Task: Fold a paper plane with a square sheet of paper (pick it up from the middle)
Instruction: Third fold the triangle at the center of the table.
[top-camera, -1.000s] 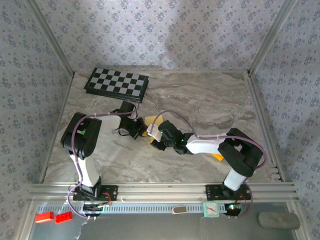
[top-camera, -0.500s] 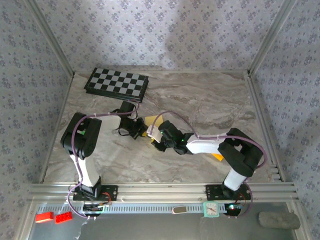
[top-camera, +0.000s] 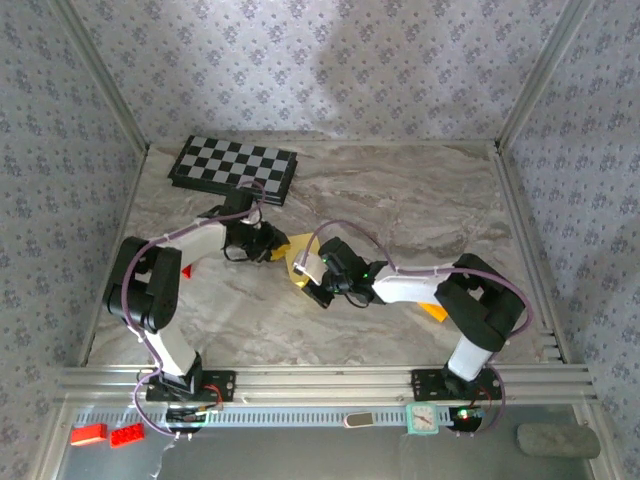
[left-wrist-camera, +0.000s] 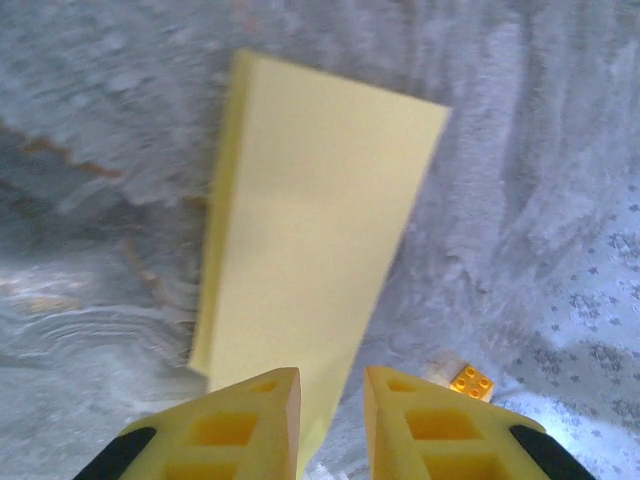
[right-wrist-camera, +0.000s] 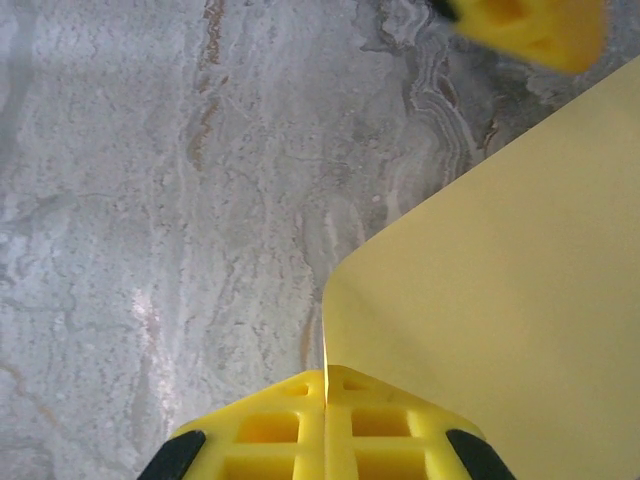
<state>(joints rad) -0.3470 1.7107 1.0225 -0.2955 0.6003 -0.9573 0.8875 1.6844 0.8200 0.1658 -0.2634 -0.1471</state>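
Note:
The yellow sheet of paper (top-camera: 297, 250) lies folded mid-table, between the two grippers. In the left wrist view it is a long tapered yellow shape (left-wrist-camera: 310, 220) on the marble, with one end running under the open left gripper (left-wrist-camera: 332, 385); a clear gap separates the two fingers. The right gripper (right-wrist-camera: 326, 385) is shut on the paper (right-wrist-camera: 500, 280), whose thin edge is pinched between the closed fingers while the sheet curves up and to the right. From above, the left gripper (top-camera: 276, 245) sits at the paper's left side and the right gripper (top-camera: 308, 278) at its near right side.
A checkerboard (top-camera: 233, 167) lies at the back left. A small orange-yellow block (top-camera: 435, 312) sits under the right arm and shows in the left wrist view (left-wrist-camera: 470, 380). A small red piece (top-camera: 186, 272) lies beside the left arm. Metal rails edge the table.
The left arm has swung its elbow down and left, uncovering the red piece, and its gripper has shifted slightly back along the paper. The right gripper has closed on the paper, edging slightly.

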